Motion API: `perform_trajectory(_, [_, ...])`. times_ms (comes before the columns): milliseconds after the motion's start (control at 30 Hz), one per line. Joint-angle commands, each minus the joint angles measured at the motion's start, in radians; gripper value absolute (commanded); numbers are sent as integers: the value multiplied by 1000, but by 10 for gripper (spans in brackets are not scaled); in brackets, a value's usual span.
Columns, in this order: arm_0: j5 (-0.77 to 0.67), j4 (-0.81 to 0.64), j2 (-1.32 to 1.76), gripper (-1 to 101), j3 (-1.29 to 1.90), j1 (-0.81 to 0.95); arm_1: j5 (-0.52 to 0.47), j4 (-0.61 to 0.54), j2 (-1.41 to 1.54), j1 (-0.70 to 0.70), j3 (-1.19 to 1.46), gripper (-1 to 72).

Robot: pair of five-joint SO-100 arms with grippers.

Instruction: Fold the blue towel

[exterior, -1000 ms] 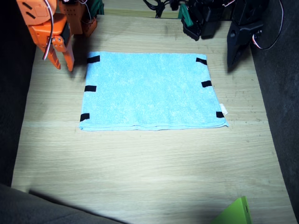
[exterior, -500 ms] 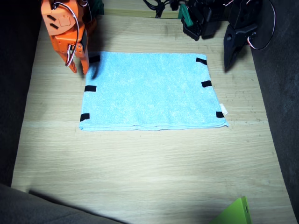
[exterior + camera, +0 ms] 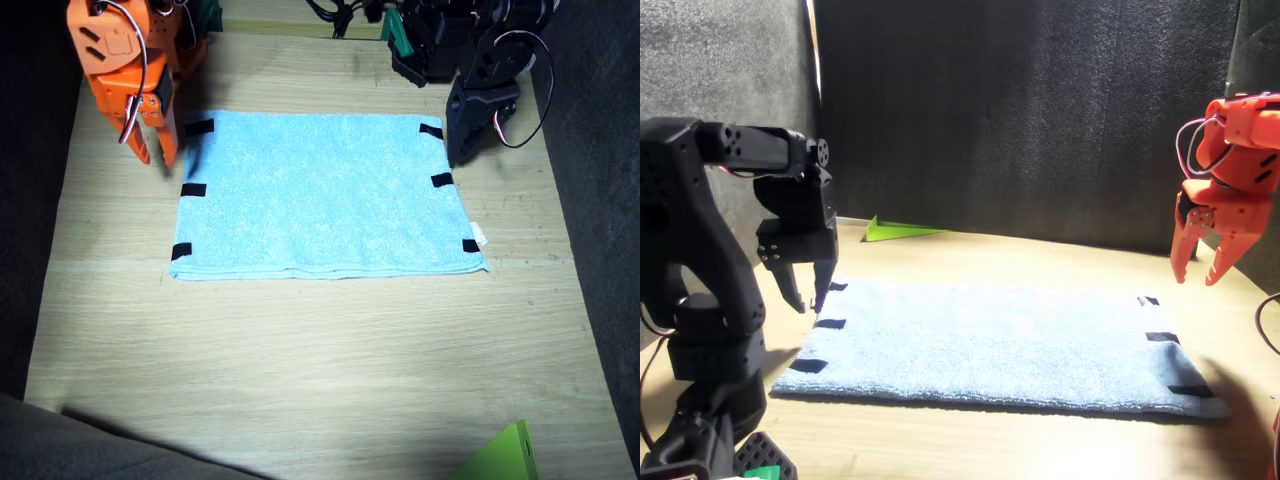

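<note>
Jaws spreading on both grippers, holding nothing. Right gripper (image 3: 152,148), orange, hanging tips-down off the towel's 10 o'clock corner in the fixed view, just beside the far black tab (image 3: 200,128); showing clear of the table in the front view (image 3: 1198,262). Left gripper (image 3: 458,150), black, hovering at the towel's 2 o'clock corner, close over the tab (image 3: 431,131) there; pointing down above the cloth's edge in the front view (image 3: 806,292). Blue towel (image 3: 325,195) lying flat and spread at the middle of the wooden table (image 3: 300,370), three black tabs along each short edge, small white tag (image 3: 479,236) sticking out near 4 o'clock. Green wedge (image 3: 500,458) sitting well apart at the table's 5 o'clock edge.
</note>
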Motion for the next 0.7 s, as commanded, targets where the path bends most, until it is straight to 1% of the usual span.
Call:
perform_trajectory(0, [-9, 51, 3, 86, -86, -20, 9, 20, -12, 25, -31, 181])
perform_trajectory(300, [-2, 43, 60, 92, -35, 25, 44, -28, -55, 84, 38, 183])
perform_trajectory(433, [18, 41, 71, 85, -17, 54, 58, -89, -41, 112, 115, 181])
perform_trajectory(667, [28, 51, 106, 84, -2, 72, 64, -202, 54, 114, 258, 179])
